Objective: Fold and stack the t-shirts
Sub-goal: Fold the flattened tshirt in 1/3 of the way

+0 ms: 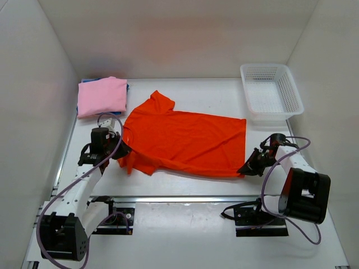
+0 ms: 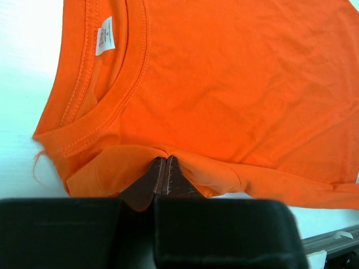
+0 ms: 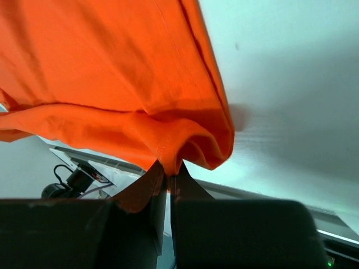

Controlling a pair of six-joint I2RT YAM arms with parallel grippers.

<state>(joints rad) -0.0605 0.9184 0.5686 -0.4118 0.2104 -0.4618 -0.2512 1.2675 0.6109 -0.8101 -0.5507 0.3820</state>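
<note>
You are looking at a white table (image 1: 207, 95) boxed in by plain white walls at 9, 12 and 3 o'clock, with a metal rail (image 1: 185, 198) along its 6 o'clock edge, just ahead of the arm bases.

The orange-red t-shirt (image 1: 188, 143) lies spread across the middle of the table. Its collar is toward 9 o'clock, its hem toward 3 o'clock, and one sleeve points to 12 o'clock.

Your left end effector (image 2: 164, 159) is clenched on a fold of the orange cloth just beside the collar, at the shirt's 8 o'clock corner. Your right end effector (image 3: 168, 171) is clamped on the hem corner at 4 o'clock, where the cloth bunches over the fingertips and casts a shadow on the table.

At 10 o'clock the pink t-shirt (image 1: 102, 96) sits folded on top of the blue t-shirt (image 1: 87, 80), of which only a thin edge shows. The white mesh basket (image 1: 263, 66) stands at 2 o'clock, well apart from the shirts.
</note>
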